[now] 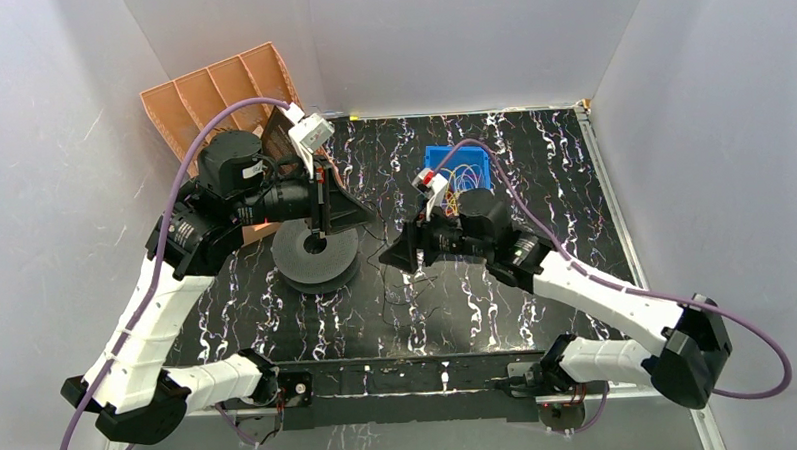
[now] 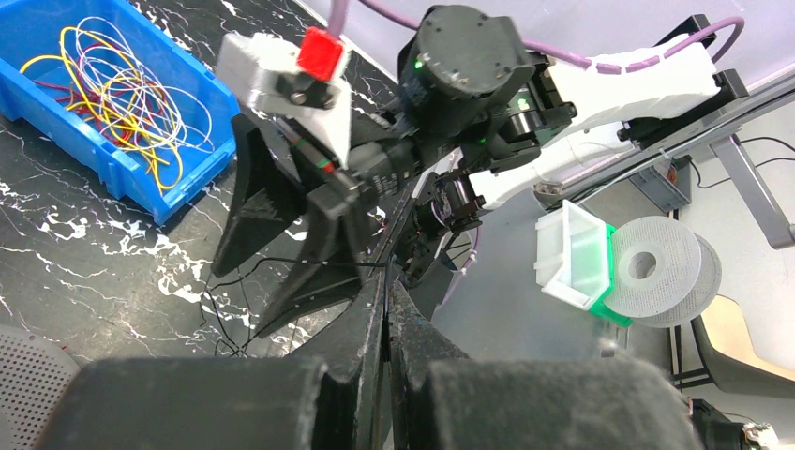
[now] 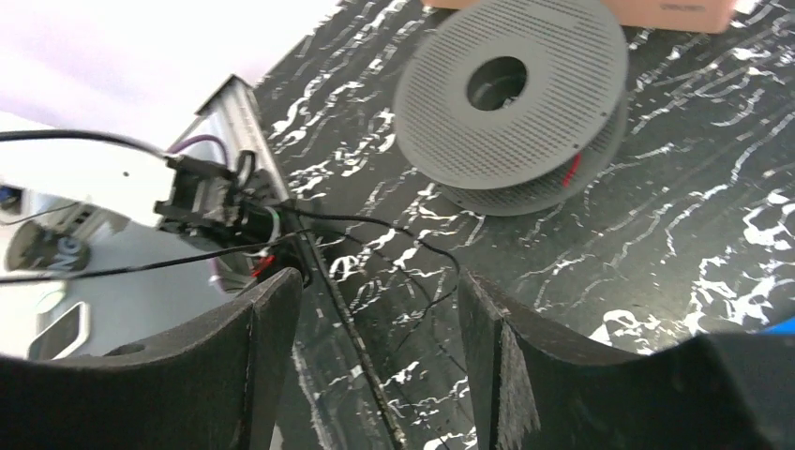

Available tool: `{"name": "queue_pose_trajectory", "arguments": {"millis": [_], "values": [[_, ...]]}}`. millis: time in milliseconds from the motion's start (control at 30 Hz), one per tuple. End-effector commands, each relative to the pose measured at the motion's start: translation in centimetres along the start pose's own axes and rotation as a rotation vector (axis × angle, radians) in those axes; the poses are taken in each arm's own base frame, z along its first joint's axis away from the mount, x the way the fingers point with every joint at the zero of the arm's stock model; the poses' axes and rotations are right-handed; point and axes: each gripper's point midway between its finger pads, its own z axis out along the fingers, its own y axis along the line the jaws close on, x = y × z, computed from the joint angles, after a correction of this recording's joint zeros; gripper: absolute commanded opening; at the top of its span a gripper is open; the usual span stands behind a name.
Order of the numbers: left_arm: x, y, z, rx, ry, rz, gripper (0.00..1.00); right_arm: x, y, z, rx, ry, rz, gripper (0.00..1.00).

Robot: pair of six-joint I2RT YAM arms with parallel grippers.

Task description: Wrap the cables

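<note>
A thin dark cable (image 2: 309, 264) runs from my left gripper's tips down to the marbled table, where it lies in loose loops (image 1: 390, 288). My left gripper (image 1: 366, 218) (image 2: 387, 286) is shut on this cable, just right of the grey spool (image 1: 315, 254). My right gripper (image 1: 395, 250) (image 3: 375, 347) is open, facing the left one, well above the cable's loops (image 3: 417, 246), holding nothing. A tangle of yellow, orange, red and pale cables (image 2: 117, 89) lies in the blue bin (image 1: 439, 156) behind the right gripper. The spool (image 3: 511, 94) has a short red piece at its rim.
An orange divider tray (image 1: 220, 96) leans in the back left corner. White walls close in the table on three sides. The blue bin (image 2: 150, 192) stands at the back centre. Beyond the near edge, a green-white box (image 2: 577, 253) and another spool (image 2: 661, 272) show.
</note>
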Motion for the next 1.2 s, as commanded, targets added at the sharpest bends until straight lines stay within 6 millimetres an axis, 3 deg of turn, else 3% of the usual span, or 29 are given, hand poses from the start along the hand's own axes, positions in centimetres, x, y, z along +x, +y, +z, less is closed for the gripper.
{"name": "queue_pose_trajectory", "arguments": {"millis": [0,433,500,633,767,1167], "values": [[-0.4,-1.2,-0.7,0.038,-0.017,0.011,0.00,-0.6,-2.2,1.0,0.110,-0.051,-0.035,0.69],[-0.5,-1.3,-0.7,0.042,-0.020,0.020,0.00,1.1,-3.6,4.1,0.122,-0.029,0.014,0.62],[-0.5,-1.4,-0.8,0.043,-0.022,0.021,0.00,1.2,-4.0,4.2,0.140,-0.038,0.023,0.53],[-0.3,-1.5,-1.0,0.046,-0.021,0.022,0.00,0.8,-5.0,3.7,0.212,-0.058,0.029,0.26],[0.1,-1.6,-1.1,0.050,-0.015,0.019,0.00,-0.8,-5.0,1.8,0.264,-0.114,0.006,0.00],[1.2,-2.7,-0.5,0.166,0.021,0.005,0.00,-7.7,-5.4,-8.8,0.573,-0.319,-0.110,0.00]]}}
